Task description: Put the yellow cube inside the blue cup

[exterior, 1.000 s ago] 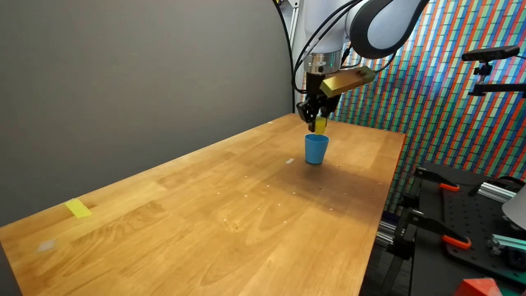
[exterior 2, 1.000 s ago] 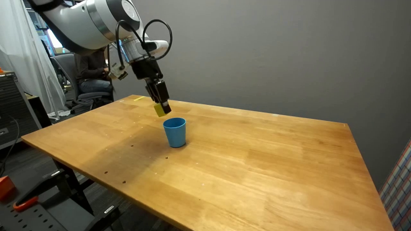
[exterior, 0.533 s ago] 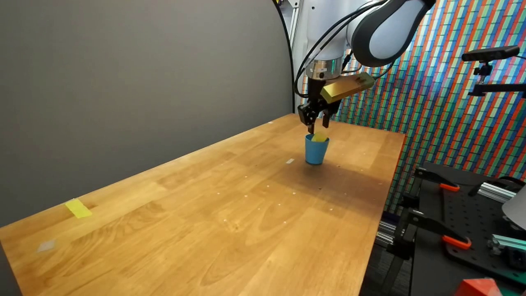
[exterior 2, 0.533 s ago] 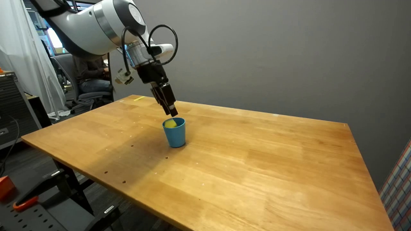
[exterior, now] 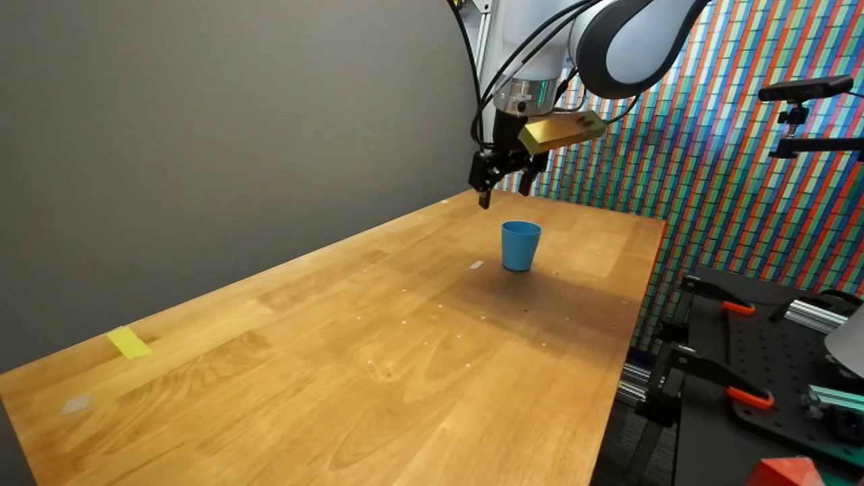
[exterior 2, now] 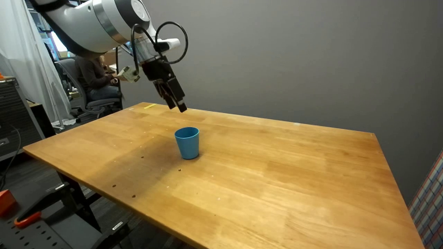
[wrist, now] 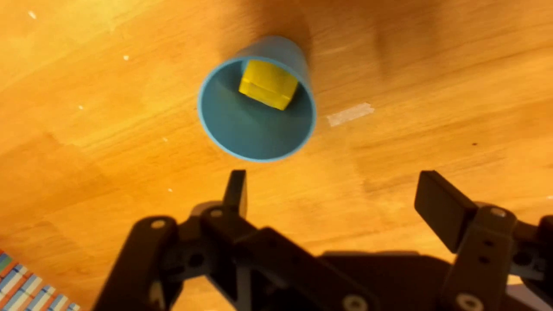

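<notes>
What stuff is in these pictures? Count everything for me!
table: one, brown wood, every view
blue cup: one, blue, upright on the table
yellow cube: one, yellow, inside the blue cup
yellow patch: one, yellow, by the table's edge
pale strips: several, whitish, on the table
clamps: two, black and orange, beside the table
camera-like device: one, black, beside the table
grey backdrop: one, grey, alongside the table
patterned panels: count unclear, multicoloured, past the table
person: one, dark top, beyond the table
chair: one, grey, under the person
curtain: one, white, beyond the table
robot arm: one, mostly white, above the table
gripper: one, black, open above the table
</notes>
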Robot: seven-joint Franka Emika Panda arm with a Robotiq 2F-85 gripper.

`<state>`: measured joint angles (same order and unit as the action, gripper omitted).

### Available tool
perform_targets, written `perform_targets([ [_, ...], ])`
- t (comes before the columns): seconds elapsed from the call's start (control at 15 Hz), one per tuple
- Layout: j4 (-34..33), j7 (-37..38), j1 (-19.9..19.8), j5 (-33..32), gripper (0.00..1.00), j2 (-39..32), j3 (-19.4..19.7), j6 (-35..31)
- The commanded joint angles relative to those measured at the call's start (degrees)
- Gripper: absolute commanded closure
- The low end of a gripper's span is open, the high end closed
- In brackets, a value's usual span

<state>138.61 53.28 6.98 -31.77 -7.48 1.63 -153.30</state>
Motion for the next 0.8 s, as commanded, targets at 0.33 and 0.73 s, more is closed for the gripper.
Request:
perform_targets([
  [0.33, 1.8, -35.2, 2.1, 34.4, 0.00, 19.7, -8.0, 7.1],
  [0.73, 0.8, -37.0, 1.0, 36.2, 0.00, 21.4, -8.9, 10.2],
])
